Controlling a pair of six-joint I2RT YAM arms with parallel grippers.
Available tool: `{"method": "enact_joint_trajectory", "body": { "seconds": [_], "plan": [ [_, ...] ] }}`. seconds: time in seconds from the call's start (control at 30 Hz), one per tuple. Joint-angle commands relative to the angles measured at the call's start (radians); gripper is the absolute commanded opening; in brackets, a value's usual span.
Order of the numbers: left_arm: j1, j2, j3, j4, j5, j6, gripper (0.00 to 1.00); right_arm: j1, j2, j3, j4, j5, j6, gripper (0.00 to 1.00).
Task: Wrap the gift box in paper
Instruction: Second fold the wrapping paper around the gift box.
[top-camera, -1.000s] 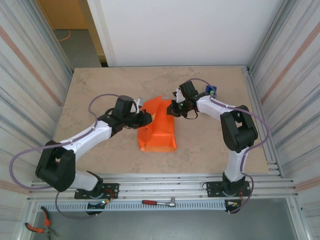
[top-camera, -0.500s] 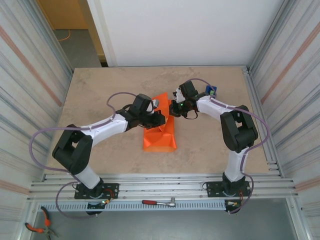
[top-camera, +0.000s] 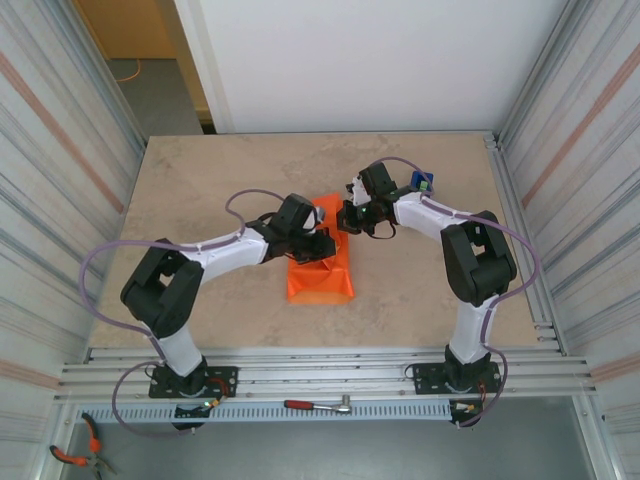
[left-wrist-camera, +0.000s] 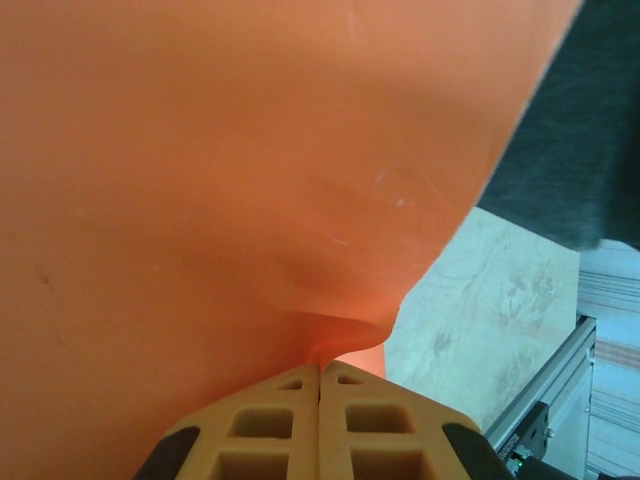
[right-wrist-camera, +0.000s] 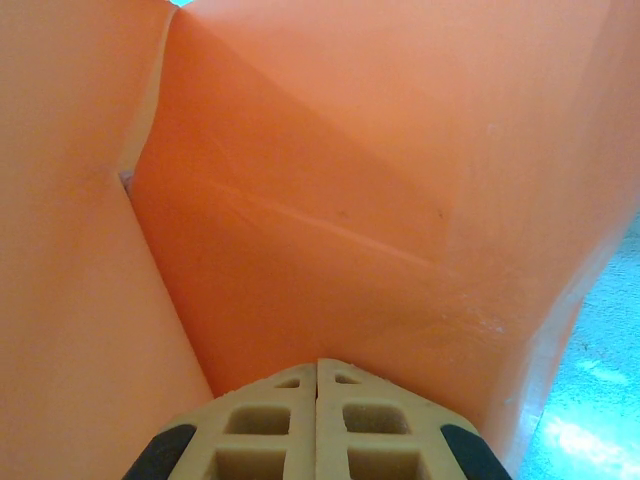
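Note:
The orange paper (top-camera: 320, 275) lies folded into a bundle at the middle of the table; the gift box is hidden under it. My left gripper (top-camera: 320, 245) sits over the bundle's top left. In the left wrist view it (left-wrist-camera: 320, 365) is shut on a pinched ridge of the paper (left-wrist-camera: 200, 180). My right gripper (top-camera: 342, 218) is at the bundle's far right corner. In the right wrist view it (right-wrist-camera: 318, 362) is shut, with its tips against a creased fold of the paper (right-wrist-camera: 330, 200) and nothing visibly between the fingers.
A blue tape dispenser (top-camera: 424, 183) stands behind the right arm near the table's back right. The tan table (top-camera: 200, 170) is walled by corrugated panels on both sides. A ratchet (top-camera: 318, 405) and pliers (top-camera: 75, 455) lie below the front rail.
My left gripper has swung right, carrying the paper flap over the top of the bundle, which now looks narrower. The right gripper has stayed in place.

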Motion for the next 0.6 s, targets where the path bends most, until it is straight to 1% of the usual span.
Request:
{"method": "enact_joint_trajectory", "body": {
  "seconds": [0.0,0.17,0.2,0.33,0.47,0.57],
  "plan": [
    [-0.012,0.013,-0.013,0.052,-0.010,0.015,0.04,0.020,0.053,-0.057,-0.068,0.046,-0.018,0.00],
    [-0.012,0.029,-0.046,0.065,-0.028,0.007,0.03,0.017,0.056,-0.045,-0.074,0.039,-0.015,0.00],
    [-0.012,0.035,-0.051,0.065,-0.031,0.002,0.00,0.013,0.054,-0.036,-0.076,0.027,-0.013,0.00],
    [-0.012,0.048,-0.071,0.076,-0.033,-0.014,0.00,-0.019,0.030,0.018,-0.081,-0.026,0.010,0.00],
    [-0.012,0.054,-0.093,0.086,-0.036,-0.028,0.00,-0.067,-0.031,0.071,-0.085,-0.062,0.045,0.09],
    [-0.012,0.053,-0.102,0.088,-0.042,-0.032,0.00,-0.105,-0.091,0.078,-0.087,-0.060,0.069,0.14]
  ]
}}
